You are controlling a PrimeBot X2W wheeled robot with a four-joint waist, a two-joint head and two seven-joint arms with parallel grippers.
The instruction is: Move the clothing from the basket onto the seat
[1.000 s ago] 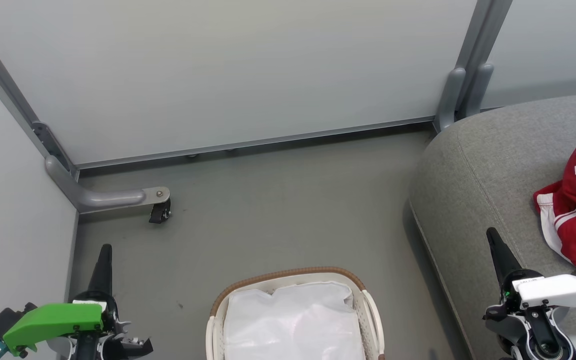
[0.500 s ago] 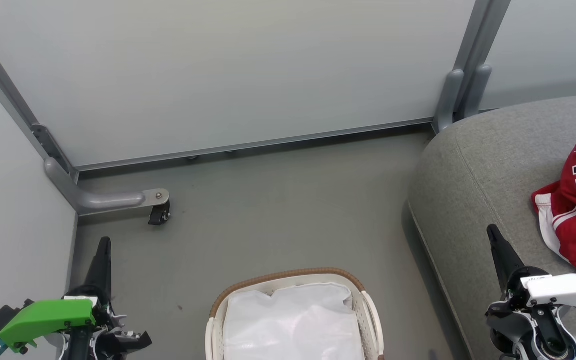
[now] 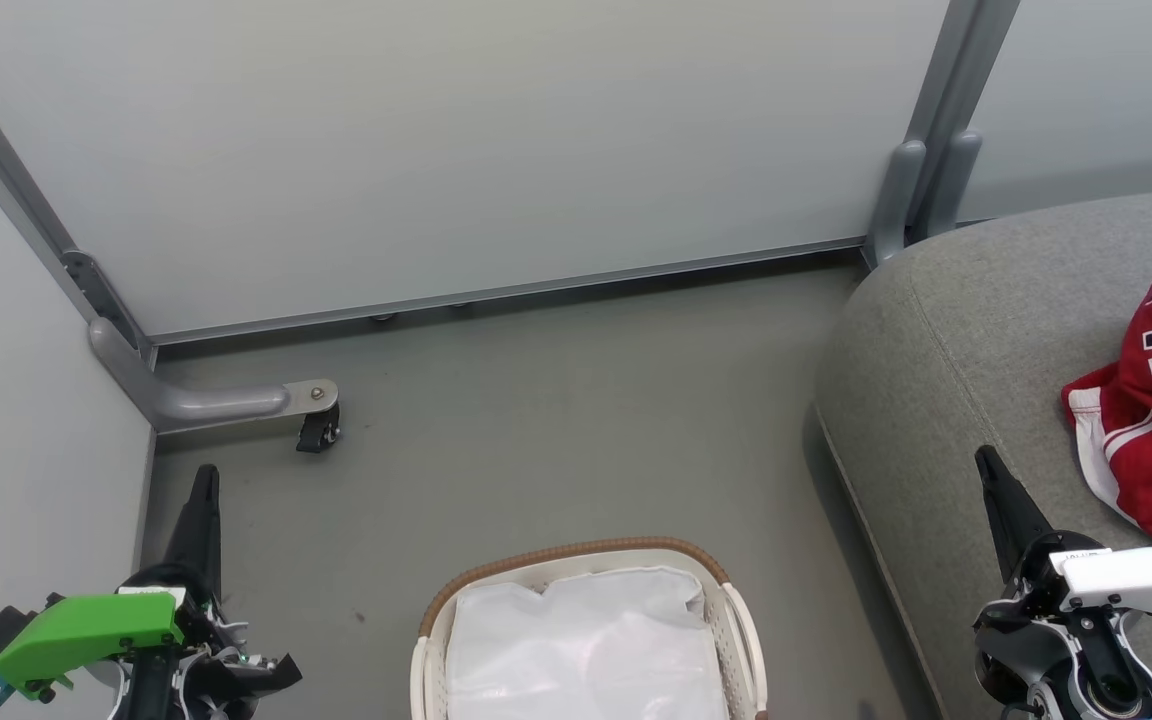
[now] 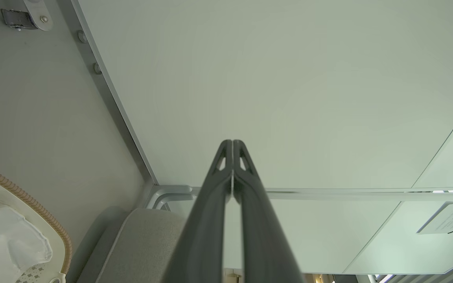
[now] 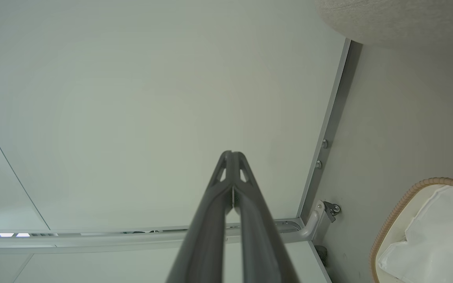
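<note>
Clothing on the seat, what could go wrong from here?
1. The clothing lies bunched right beside the right arm's white wrist; moving that arm could snag it and drag it across the seat.
2. The basket, with its crumpled liner, runs off the head view's bottom edge, so a leftover garment might be missed.

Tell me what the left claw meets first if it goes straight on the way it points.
Probably the large pale grey flat wall panel: the shut left claw aims at it, nothing between, though depth is unclear.
</note>
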